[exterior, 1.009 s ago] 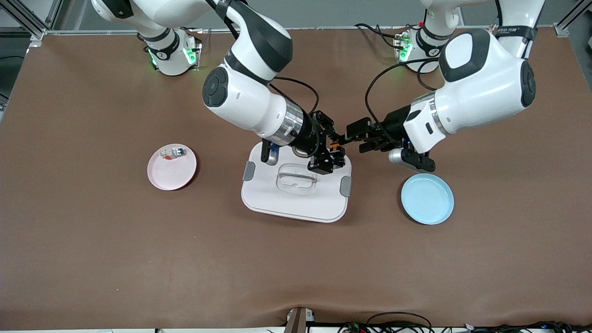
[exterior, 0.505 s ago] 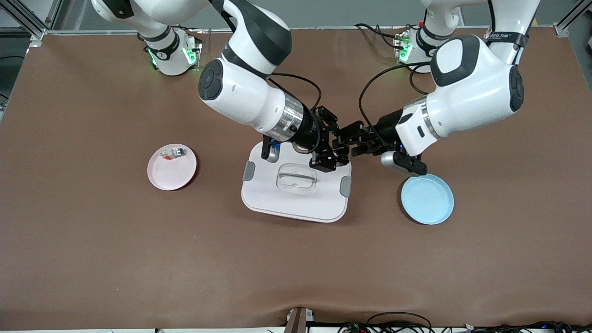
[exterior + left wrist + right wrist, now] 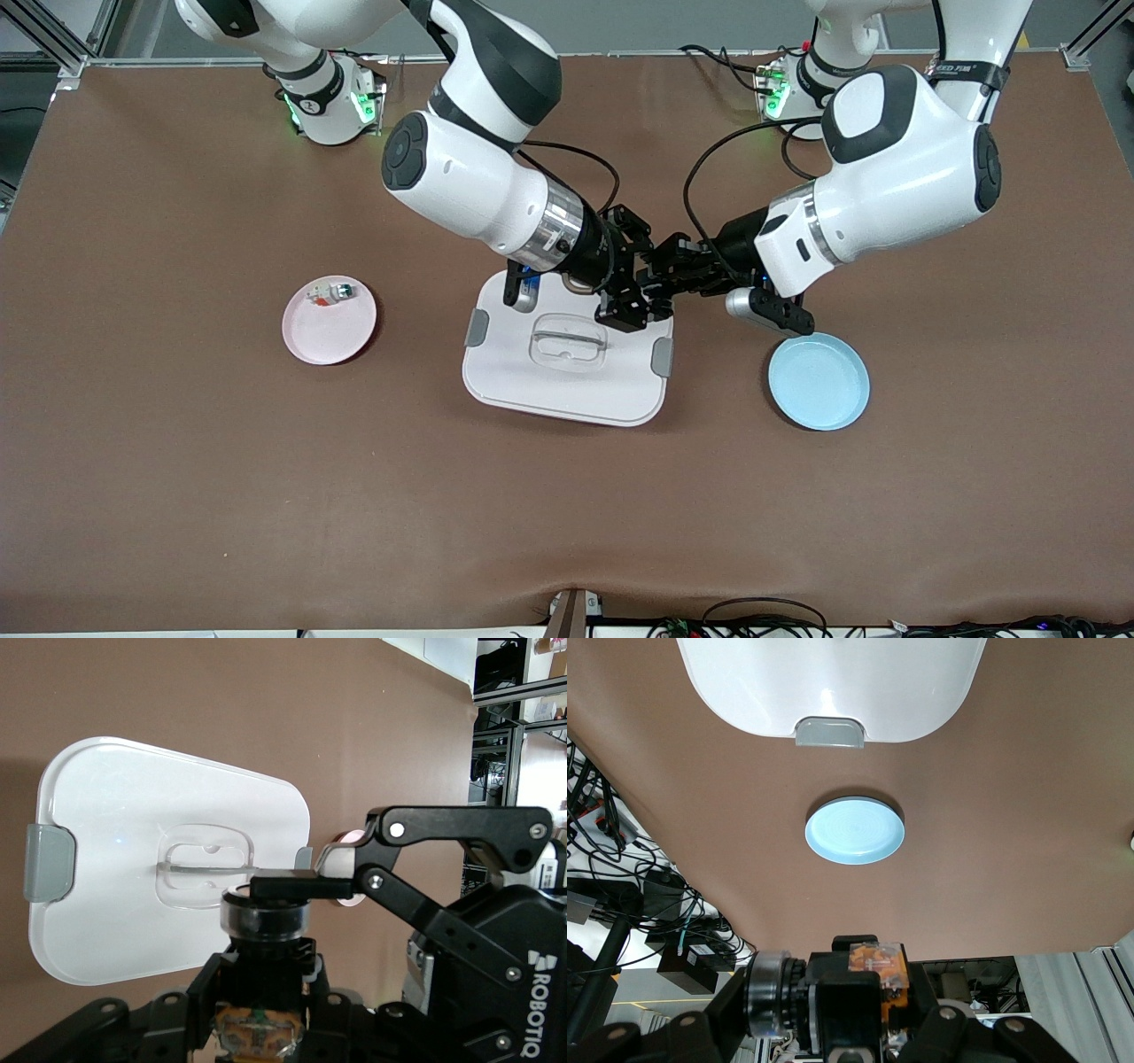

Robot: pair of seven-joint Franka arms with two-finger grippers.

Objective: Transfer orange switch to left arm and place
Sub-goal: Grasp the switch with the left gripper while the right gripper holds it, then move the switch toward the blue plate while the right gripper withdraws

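Over the brown table (image 3: 177,496) my two big white arms meet in the air, above the corner of the box (image 3: 567,372) that is nearest my right arm's end. The box is the biggest thing down there, white, with grey latches (image 3: 661,356) and a sunken handle (image 3: 568,344). It sits right under my hands, so it is the thing I must not bump.

My right gripper (image 3: 645,285) is closed tight on the switch (image 3: 875,964). My left gripper (image 3: 666,270) has its fingers closed on the same little part from its own side. So both of my hands are holding it at once, up in the air.

I think the switch is very light and hard, like a small toy piece. It looks smooth, so it could slip or twist. The black body seems the best place to hold, not the round end.

Near my right arm's end lies a blue plate (image 3: 819,381), empty. On my left arm's side lies a pink plate (image 3: 329,323) with a small white part (image 3: 330,292) on it. I must leave that part alone.
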